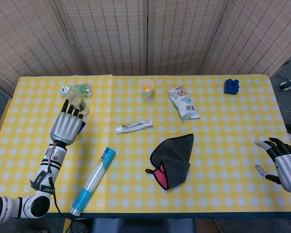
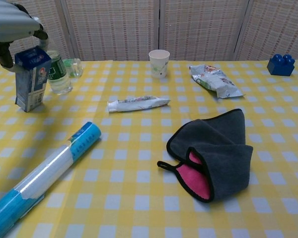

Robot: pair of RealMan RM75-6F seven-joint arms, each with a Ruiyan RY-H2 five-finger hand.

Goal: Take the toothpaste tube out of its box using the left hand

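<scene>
The toothpaste tube point(image 1: 134, 126) point(image 2: 137, 103) lies flat on the yellow checked table point(image 1: 223, 131), outside its box. The blue toothpaste box point(image 2: 30, 77) stands upright near the table's left side, beside a water bottle. My left hand point(image 1: 67, 127) point(image 2: 12, 27) grips the box from above, with fingers curled around its top. In the head view that hand hides most of the box, and only a blue sliver point(image 1: 82, 127) shows. My right hand point(image 1: 285, 162) hovers at the table's right edge, fingers spread, holding nothing.
A water bottle point(image 2: 57, 79) stands and a small clear-green bottle lies just behind the box. A paper cup point(image 1: 146, 87), snack bag point(image 1: 183, 103) and blue block point(image 1: 231, 86) sit at the back. A grey cloth point(image 1: 172, 160) lies centre-front, and a blue roll point(image 1: 93, 180) front-left.
</scene>
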